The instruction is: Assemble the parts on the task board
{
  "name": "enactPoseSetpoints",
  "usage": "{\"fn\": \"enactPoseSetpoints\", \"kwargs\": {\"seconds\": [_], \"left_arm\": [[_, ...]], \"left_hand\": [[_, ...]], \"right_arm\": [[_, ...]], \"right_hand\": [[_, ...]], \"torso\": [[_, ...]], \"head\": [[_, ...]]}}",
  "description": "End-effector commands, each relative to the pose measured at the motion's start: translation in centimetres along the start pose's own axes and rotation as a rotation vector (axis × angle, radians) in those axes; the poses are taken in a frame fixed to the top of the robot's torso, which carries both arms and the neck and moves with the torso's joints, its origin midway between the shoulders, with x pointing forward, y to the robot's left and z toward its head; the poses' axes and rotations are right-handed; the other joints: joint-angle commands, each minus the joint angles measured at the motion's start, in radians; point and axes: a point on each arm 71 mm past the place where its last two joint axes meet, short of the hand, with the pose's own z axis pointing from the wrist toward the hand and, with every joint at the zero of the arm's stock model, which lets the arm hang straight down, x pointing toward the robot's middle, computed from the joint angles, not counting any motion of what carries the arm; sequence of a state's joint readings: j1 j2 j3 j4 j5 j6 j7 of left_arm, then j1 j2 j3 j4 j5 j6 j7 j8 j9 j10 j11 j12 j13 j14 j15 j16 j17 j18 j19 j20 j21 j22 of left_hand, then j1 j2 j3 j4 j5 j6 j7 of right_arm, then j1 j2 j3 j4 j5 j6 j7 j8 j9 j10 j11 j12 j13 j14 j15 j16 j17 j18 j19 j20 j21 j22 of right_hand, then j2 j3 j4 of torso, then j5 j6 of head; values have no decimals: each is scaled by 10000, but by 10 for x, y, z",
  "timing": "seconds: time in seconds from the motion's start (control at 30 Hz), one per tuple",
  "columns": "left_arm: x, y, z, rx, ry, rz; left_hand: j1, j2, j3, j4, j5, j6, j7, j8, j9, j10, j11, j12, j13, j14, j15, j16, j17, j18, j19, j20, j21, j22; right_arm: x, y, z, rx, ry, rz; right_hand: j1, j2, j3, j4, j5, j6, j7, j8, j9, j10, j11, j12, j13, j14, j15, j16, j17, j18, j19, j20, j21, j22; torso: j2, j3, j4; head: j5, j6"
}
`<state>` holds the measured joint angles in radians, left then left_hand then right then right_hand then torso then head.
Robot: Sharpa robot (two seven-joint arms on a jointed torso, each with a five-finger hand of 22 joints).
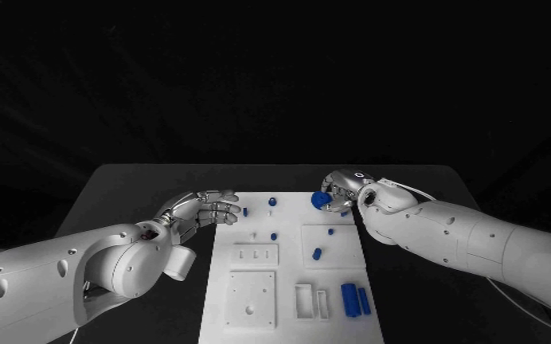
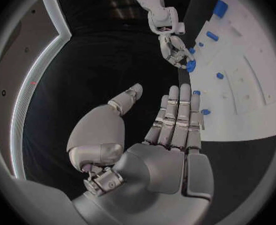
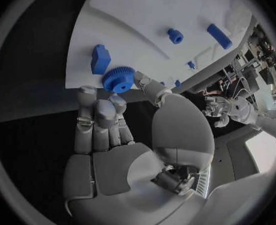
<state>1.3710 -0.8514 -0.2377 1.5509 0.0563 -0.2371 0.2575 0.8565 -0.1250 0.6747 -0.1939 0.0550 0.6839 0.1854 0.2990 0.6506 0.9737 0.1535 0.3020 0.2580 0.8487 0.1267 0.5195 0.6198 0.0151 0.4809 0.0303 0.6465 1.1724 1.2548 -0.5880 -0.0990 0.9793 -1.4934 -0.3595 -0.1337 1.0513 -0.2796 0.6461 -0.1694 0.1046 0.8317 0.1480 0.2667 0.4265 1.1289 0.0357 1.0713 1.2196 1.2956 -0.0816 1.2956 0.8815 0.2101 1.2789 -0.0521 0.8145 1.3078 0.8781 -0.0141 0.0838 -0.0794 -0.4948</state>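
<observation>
The white task board [image 1: 259,316] lies in the middle of the black table. My right hand [image 1: 345,189] hovers at the board's far right corner and pinches a blue gear [image 1: 320,199] between thumb and fingertips; the gear [image 3: 117,79] shows toothed and round, just off the board's edge [image 3: 81,80]. A blue block [image 3: 100,59] stands on the board close to it. My left hand [image 1: 207,209] is at the board's left edge, fingers stretched out and holding nothing [image 2: 166,135]. From there the right hand [image 2: 174,47] with the gear [image 2: 191,65] shows ahead.
Several small blue pegs [image 1: 272,201] stand on the far half of the board. Two blue bars [image 1: 356,299] and white blocks [image 1: 311,301] lie at the near right. A square recessed plate [image 1: 251,299] sits near left. Bare black table flanks both sides.
</observation>
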Motion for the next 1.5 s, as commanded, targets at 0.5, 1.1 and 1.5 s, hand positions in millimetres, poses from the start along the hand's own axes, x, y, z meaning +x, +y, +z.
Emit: {"fn": "enactPoseSetpoints", "kwargs": {"seconds": [0.5,1.1,1.5], "left_arm": [[3,-1,1,71,246,-72],[3,0,0,3,240,-60],[2,0,0,-62,202,-47]], "left_hand": [[52,-35,-1,102,-9,67,253,-42,19,-46,-24,62,12,37,8,41,-16,-114,39,-27,19,-17],[106,-23,11,110,-3,73,249,-45,25,-46,-27,65,13,38,4,43,-18,-110,37,-32,16,-20],[122,-33,7,110,-5,72,249,-47,26,-47,-27,66,13,39,4,44,-19,-110,37,-32,16,-21]], "right_arm": [[11,-1,1,-2,758,-39],[10,4,1,-35,422,-147],[8,8,0,-53,-266,-560]], "right_hand": [[-20,397,245,153,-12,212,-31,80,24,-107,-49,290,42,-11,21,117,140,517,-31,-84,197,227],[-187,374,445,365,-372,455,-89,204,67,-88,-107,482,9,-19,-40,192,293,517,-42,-147,436,235],[-49,214,529,279,-421,415,-70,178,55,-106,-88,526,-33,-20,-20,194,344,517,-73,-182,516,223]], "torso": [[3,-15,-2],[-8,-14,-20],[-7,-15,-19]], "head": [[3,-54],[15,-87],[4,-69]]}}
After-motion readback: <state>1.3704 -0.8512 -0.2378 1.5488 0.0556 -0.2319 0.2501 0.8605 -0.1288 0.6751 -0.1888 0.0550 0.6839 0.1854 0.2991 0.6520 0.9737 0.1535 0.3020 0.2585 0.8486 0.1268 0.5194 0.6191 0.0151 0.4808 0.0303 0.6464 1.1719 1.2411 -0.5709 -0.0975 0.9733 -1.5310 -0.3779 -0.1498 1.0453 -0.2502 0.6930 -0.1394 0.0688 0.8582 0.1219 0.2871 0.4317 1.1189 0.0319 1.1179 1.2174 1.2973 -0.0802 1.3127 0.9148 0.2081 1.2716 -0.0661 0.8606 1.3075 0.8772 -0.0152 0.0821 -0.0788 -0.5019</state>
